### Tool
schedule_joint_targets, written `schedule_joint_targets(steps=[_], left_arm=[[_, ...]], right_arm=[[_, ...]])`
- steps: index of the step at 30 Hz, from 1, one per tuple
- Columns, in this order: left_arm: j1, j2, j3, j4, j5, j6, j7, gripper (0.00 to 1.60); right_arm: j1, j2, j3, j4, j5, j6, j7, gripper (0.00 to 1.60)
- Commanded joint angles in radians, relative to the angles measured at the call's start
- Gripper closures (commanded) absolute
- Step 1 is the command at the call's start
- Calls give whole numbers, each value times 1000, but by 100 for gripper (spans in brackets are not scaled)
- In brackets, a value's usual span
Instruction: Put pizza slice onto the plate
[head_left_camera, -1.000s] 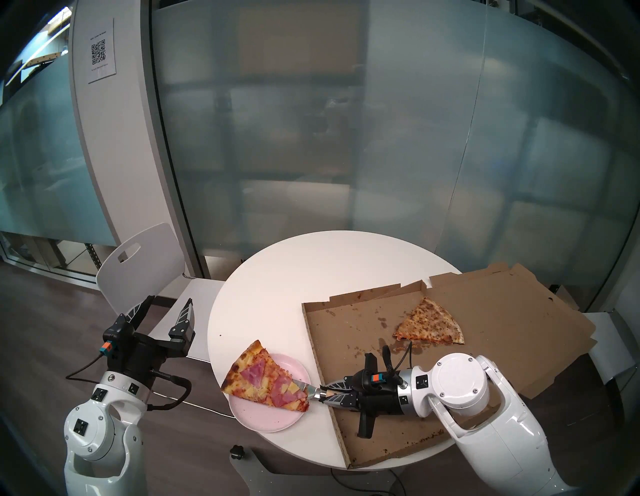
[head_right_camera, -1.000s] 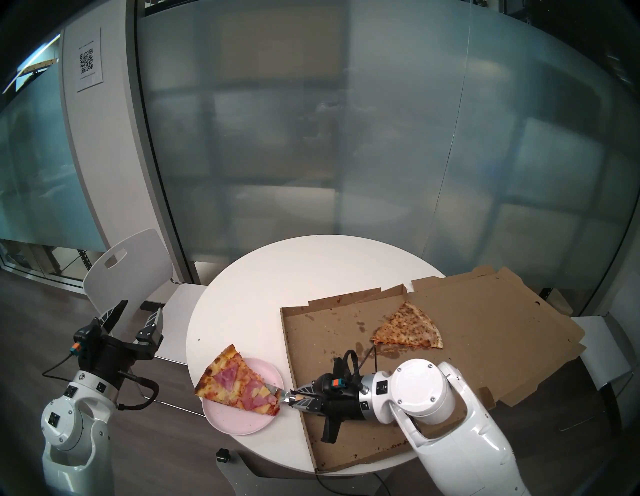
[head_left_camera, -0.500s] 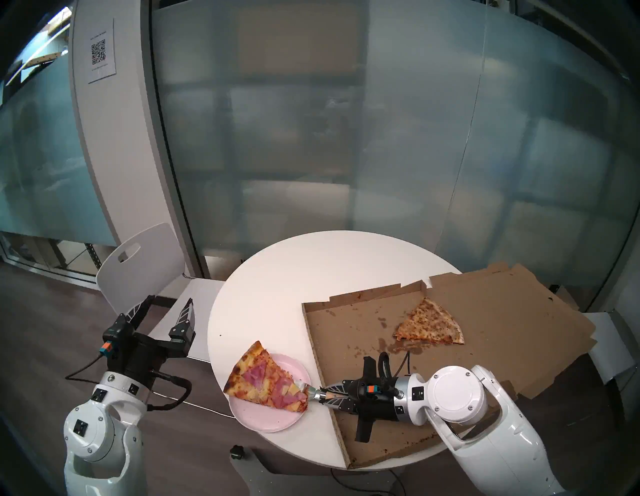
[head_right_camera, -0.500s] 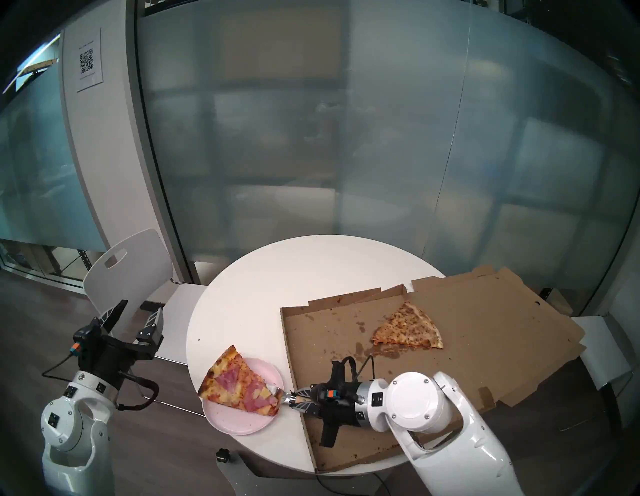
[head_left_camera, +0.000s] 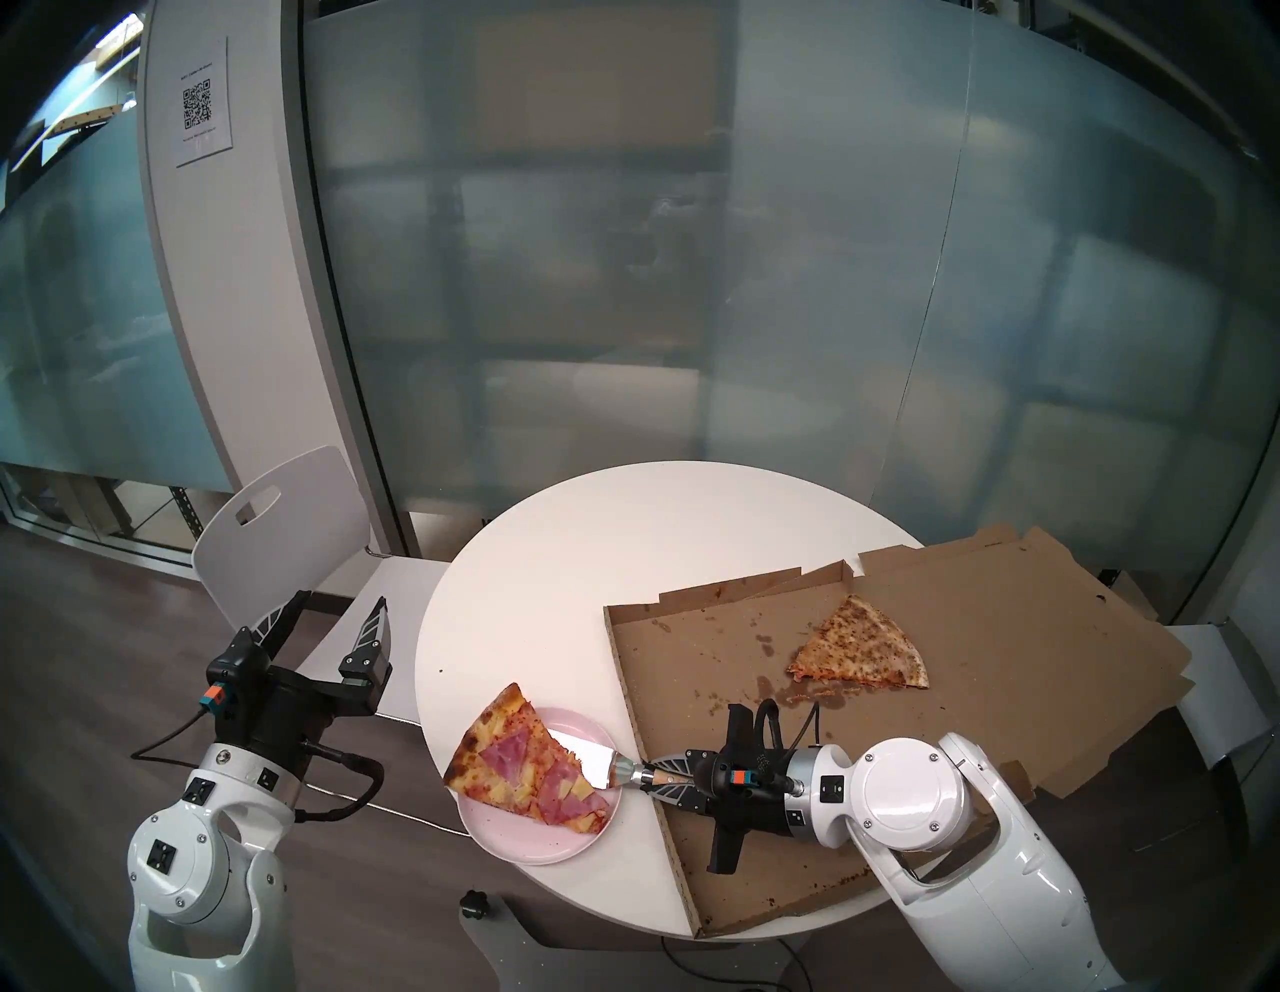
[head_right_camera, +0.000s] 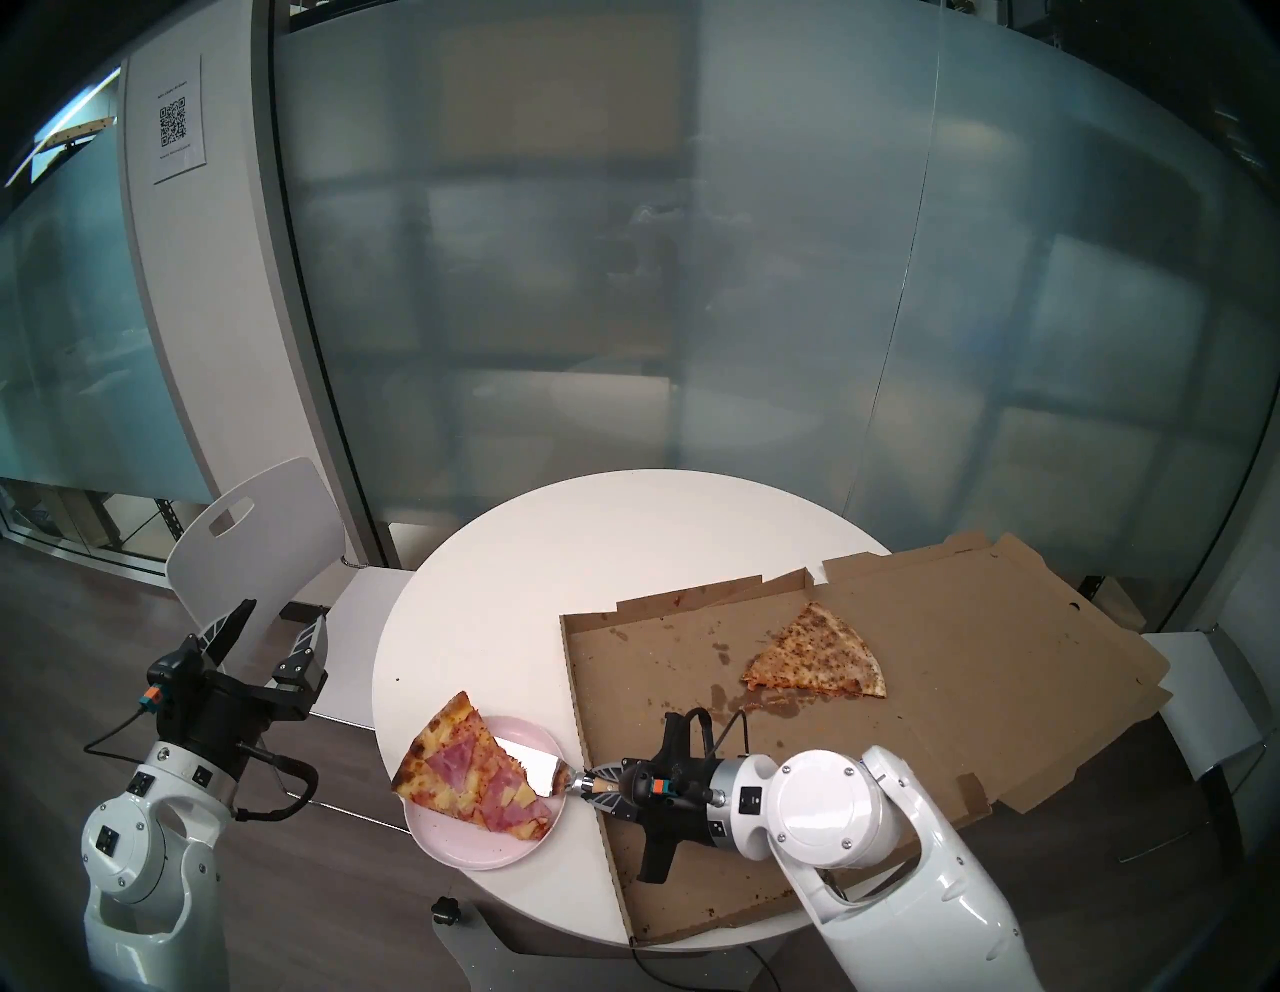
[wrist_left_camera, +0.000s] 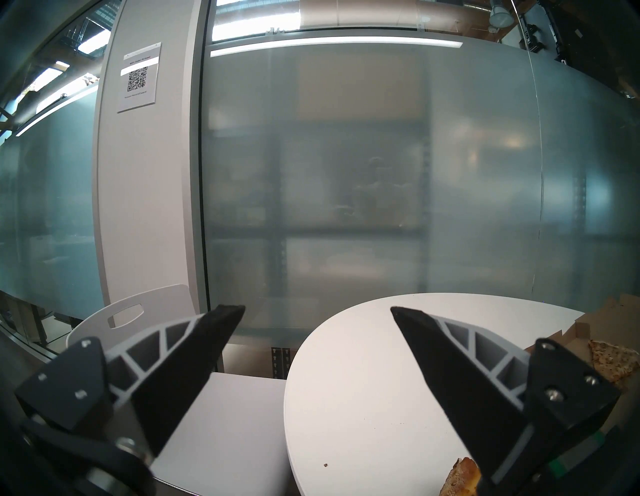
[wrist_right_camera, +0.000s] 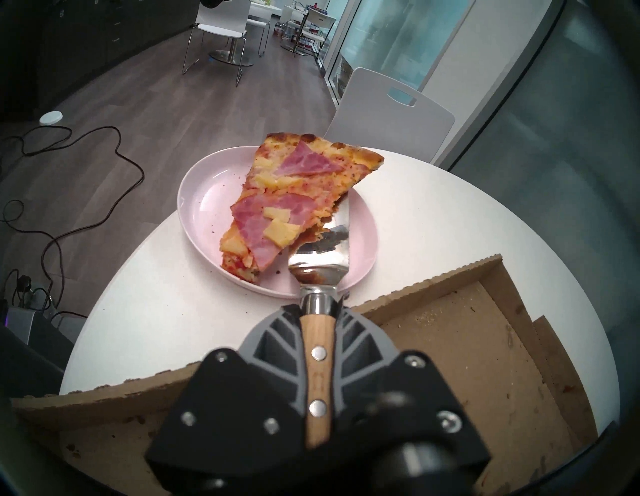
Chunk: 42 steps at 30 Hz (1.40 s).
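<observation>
While plated, pizza slice (wrist_right_camera: 280, 204) beyond right end effector (wrist_right_camera: 318, 313).

An office break area or cafe corner is suggested. A round white table (head_left_camera: 623, 540) with white chairs (head_left_camera: 291, 533) is set against curved frosted glass partitions (head_left_camera: 692, 277), and a QR sign (head_left_camera: 201, 104) is posted on the white column. More tables and chairs (wrist_right_camera: 221, 38) are seen on wood-look flooring, with cables (wrist_right_camera: 86, 180) trailed across it.
</observation>
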Motion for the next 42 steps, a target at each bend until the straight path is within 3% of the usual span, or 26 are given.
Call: schedule_joint_targets(steps=[1,20,42], left_arm=[[-4,-1,-2,-19,-3,-10,-2,0],[9,-13,-7,-29,-2,-18,-16,0],[29,-26,-11,-46,-1,-25,-34,0]], right_arm=[[7,-11,2,-33,4,-11,-14,160],[18,-10,17,-59,-10,3,-32,160],[3,-36,50,-73,-37,-11,-113,160]])
